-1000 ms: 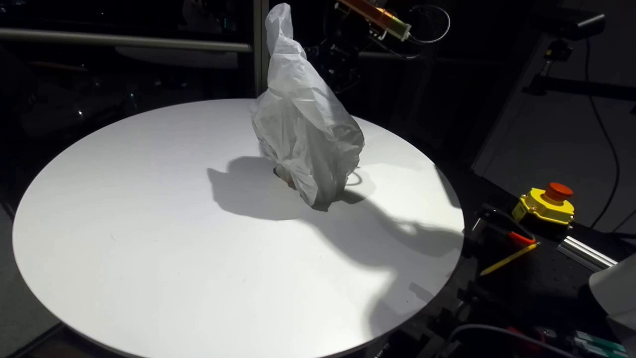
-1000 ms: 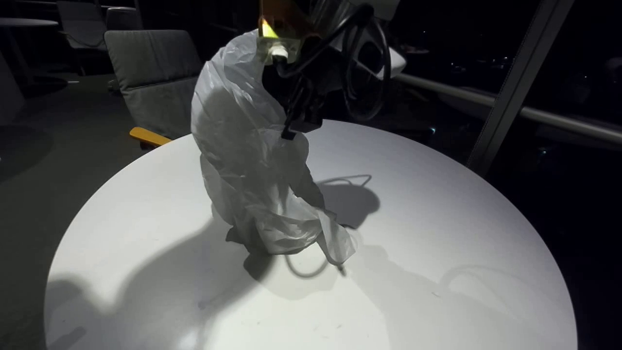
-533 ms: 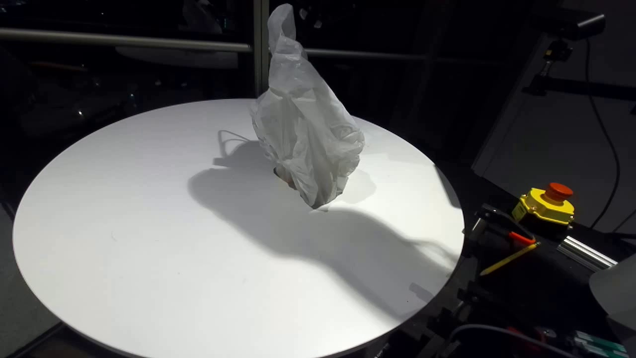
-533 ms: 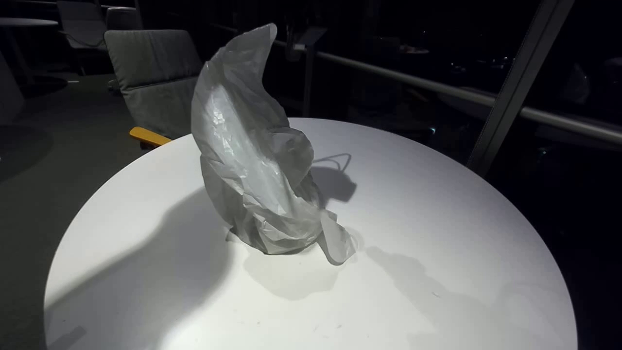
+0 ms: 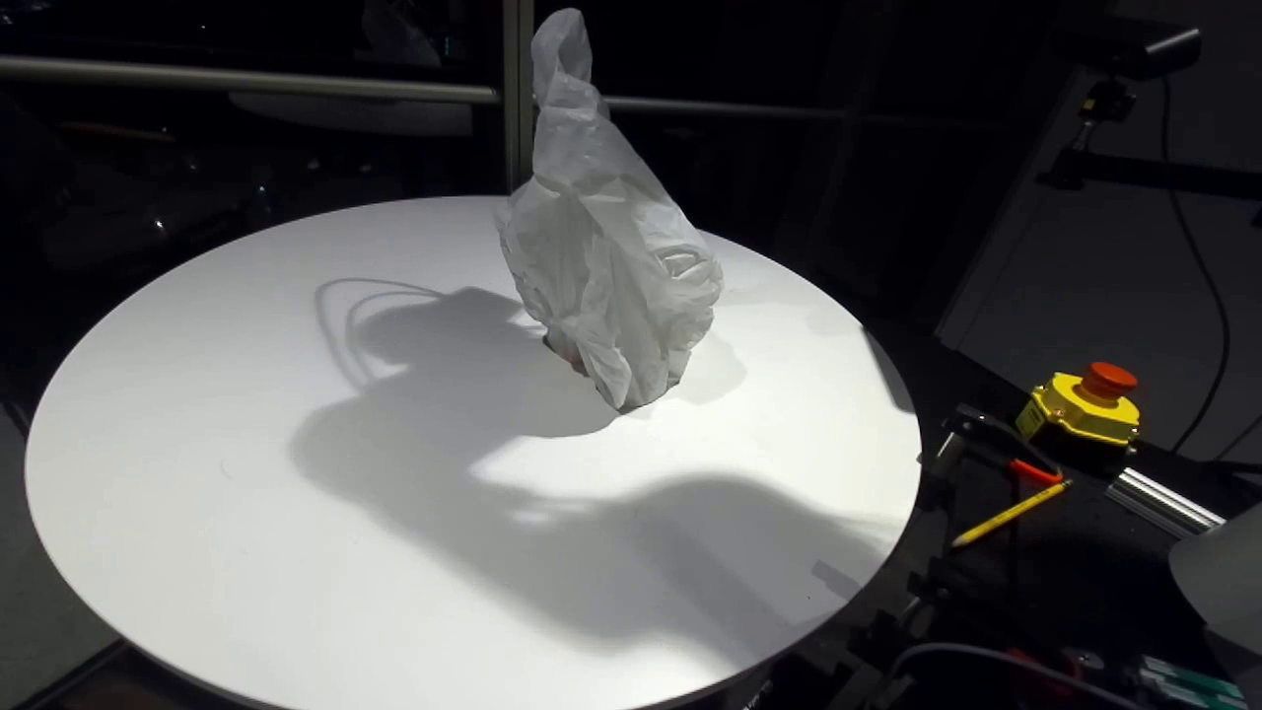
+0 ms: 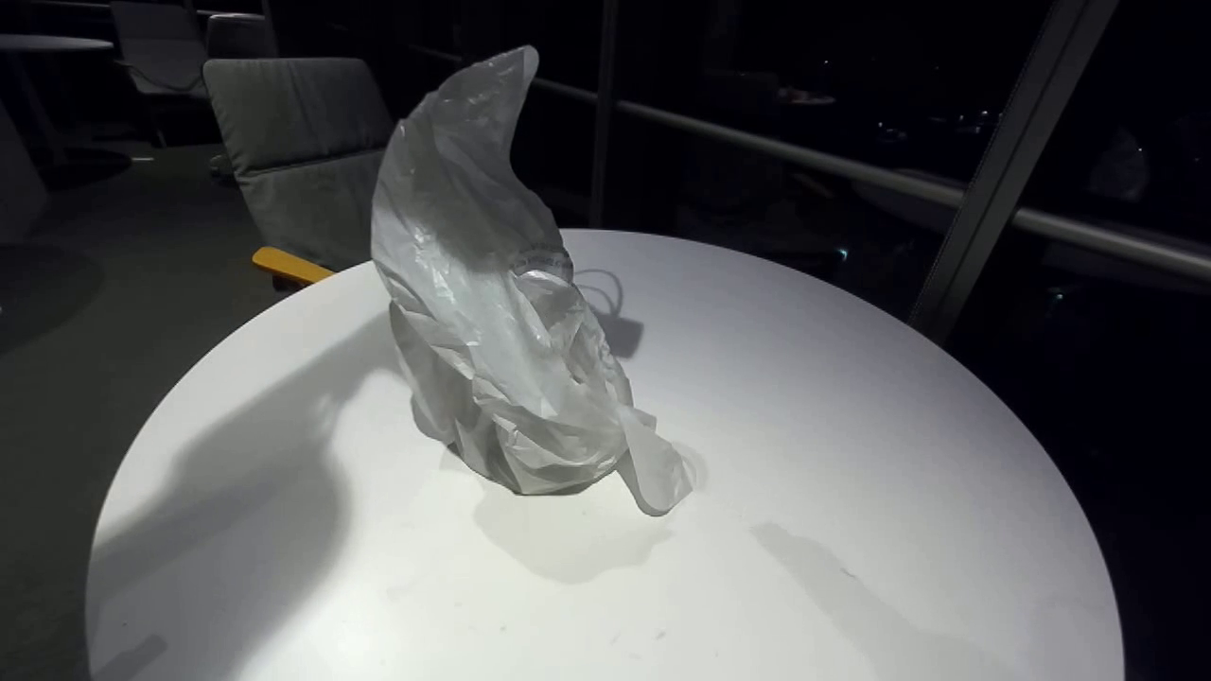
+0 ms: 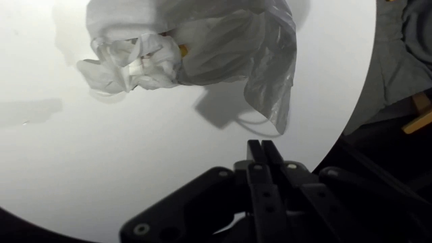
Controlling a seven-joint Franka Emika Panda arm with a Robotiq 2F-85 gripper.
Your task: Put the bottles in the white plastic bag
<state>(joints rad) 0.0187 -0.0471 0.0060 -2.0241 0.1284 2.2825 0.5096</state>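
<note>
The white plastic bag stands on the round white table in both exterior views [image 5: 611,227] [image 6: 473,274], tall and crumpled with its upper part peaked. In the wrist view the bag [image 7: 219,47] lies ahead of my gripper [image 7: 260,143]. The gripper's two fingers are together with nothing between them. The gripper is out of both exterior views; only the arm's shadow falls on the table. No whole bottle shows. A small orange-yellow piece [image 7: 183,50] shows among the bag's folds in the wrist view, but I cannot tell what it is.
The round table [image 5: 296,552] carries the bag. A grey chair with an orange armrest [image 6: 291,266] stands beyond the table edge. A yellow box with a red button [image 5: 1085,404] and a yellow pencil [image 5: 1013,513] lie on a dark surface beside the table.
One second ago the gripper was by the bag in both exterior views; it has since moved up and away, out of them. The arm's shadow has shifted. The bag stays standing in place.
</note>
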